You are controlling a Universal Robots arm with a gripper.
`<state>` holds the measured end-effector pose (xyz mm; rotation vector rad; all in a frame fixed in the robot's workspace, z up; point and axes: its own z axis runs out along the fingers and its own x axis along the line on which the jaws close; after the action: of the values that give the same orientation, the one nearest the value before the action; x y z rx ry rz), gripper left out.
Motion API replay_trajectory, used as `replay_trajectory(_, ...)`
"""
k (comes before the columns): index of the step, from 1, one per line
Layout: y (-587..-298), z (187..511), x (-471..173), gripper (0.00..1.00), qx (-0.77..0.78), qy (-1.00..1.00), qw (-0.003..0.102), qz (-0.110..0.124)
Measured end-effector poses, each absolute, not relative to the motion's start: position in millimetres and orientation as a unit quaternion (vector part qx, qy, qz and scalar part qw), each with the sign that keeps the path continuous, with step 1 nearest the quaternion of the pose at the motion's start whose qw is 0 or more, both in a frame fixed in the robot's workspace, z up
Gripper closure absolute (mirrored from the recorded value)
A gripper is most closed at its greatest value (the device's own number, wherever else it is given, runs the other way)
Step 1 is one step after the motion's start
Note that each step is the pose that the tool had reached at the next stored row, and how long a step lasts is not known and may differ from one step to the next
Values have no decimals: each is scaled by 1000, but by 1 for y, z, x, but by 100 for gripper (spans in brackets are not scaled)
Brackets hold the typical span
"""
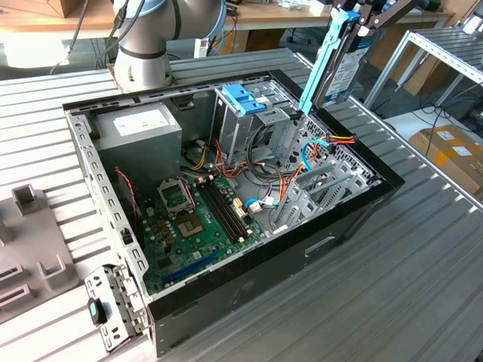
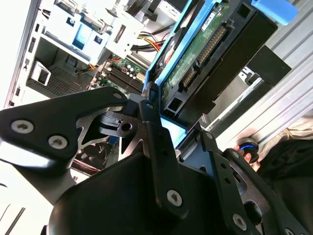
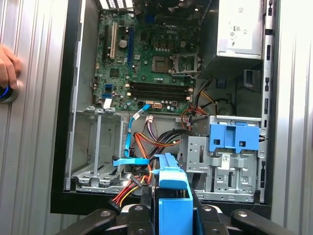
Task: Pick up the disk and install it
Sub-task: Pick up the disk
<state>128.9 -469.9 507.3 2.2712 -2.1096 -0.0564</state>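
Gripper (image 1: 355, 23) is clamped on the disk (image 1: 341, 72). In the second wrist view I see its black fingers (image 2: 155, 142) pressing the disk (image 2: 195, 58) from either side, along the blue rails. I have the disk up in the air, standing steeply on end, with one blue rail towards the exterior camera and its labelled face turned to the exterior view's right. Its green board side faces the second wrist camera.

The disk's lower end hangs over the far edge of the computer case (image 1: 355, 219) at the exterior view's right. I cannot tell whether it touches anything there. In the first wrist view the disk (image 3: 168, 171) sits above the case wall, between a bare metal bay (image 3: 95, 142) and the drive cage with the blue handle (image 3: 234, 139). A tangle of red, orange and blue cables (image 3: 146, 142) lies between those two.

Deeper in the open case I see the motherboard (image 1: 192, 219) lying flat and the grey power supply (image 1: 139, 128) beside it. The case rests on a ribbed metal table (image 1: 423, 286), and the arm's base (image 1: 143, 60) stands just behind it. A person's hand (image 3: 6, 68) rests on the table well outside the case.
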Motion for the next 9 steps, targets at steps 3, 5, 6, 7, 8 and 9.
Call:
replay_trajectory(3, -471, 507, 129, 63, 732, -680, 21, -18)
replay_trajectory(5, -471, 507, 129, 63, 732, -680, 21, -18)
replay_trajectory(6, -473, 507, 129, 63, 732, -680, 21, -18)
replay_trajectory(7, -475, 507, 130, 63, 732, -680, 21, -18)
replay_trajectory(8, -478, 507, 130, 63, 732, -680, 21, -18)
replay_trajectory(9, -479, 507, 130, 63, 732, -680, 21, -18)
